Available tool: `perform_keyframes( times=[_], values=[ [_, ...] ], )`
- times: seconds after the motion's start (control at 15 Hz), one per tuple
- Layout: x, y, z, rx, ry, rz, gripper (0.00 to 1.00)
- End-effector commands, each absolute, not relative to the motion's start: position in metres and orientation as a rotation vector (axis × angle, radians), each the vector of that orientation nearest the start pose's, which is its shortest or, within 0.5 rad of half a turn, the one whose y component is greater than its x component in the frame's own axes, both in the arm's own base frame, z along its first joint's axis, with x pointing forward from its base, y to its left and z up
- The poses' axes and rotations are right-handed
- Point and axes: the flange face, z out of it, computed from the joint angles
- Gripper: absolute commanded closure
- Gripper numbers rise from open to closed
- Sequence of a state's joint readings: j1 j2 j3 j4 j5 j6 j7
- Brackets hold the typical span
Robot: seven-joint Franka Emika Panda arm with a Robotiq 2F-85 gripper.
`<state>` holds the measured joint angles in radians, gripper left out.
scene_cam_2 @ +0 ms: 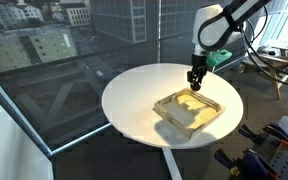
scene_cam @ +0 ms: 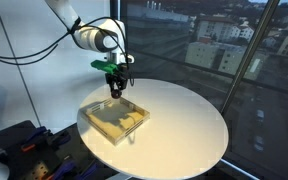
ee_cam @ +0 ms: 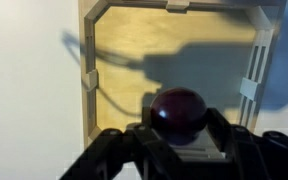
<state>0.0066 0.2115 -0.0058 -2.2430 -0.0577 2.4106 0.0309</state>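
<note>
Here we saw the black gripper (scene_cam: 115, 90), jaws clamped on a dark red round ball (ee_cam: 178, 108) so it could not roll, just above the shallow wooden tray (ee_cam: 88, 60) on the round white table (scene_cam: 184, 120)

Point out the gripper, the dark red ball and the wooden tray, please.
gripper (scene_cam_2: 194, 88): in an exterior view, midway between its fingertips.
dark red ball (ee_cam: 177, 108): wrist view, middle of its visible top.
wooden tray (ee_cam: 134, 35): wrist view, bare part of its floor.
</note>
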Motion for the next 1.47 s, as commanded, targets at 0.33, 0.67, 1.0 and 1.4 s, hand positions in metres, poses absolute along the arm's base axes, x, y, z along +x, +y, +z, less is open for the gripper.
perform_keyframes(
  times=[0.33,0.67,1.0,1.4],
  values=[
    [0.538,-0.004,0.246,-3.227,0.037,0.039,0.67],
    [0.538,-0.005,0.229,-3.234,0.057,0.042,0.67],
    [0.536,-0.006,0.213,-3.228,0.069,0.056,0.67],
    [0.536,-0.008,0.194,-3.228,0.086,0.085,0.67]
  ],
)
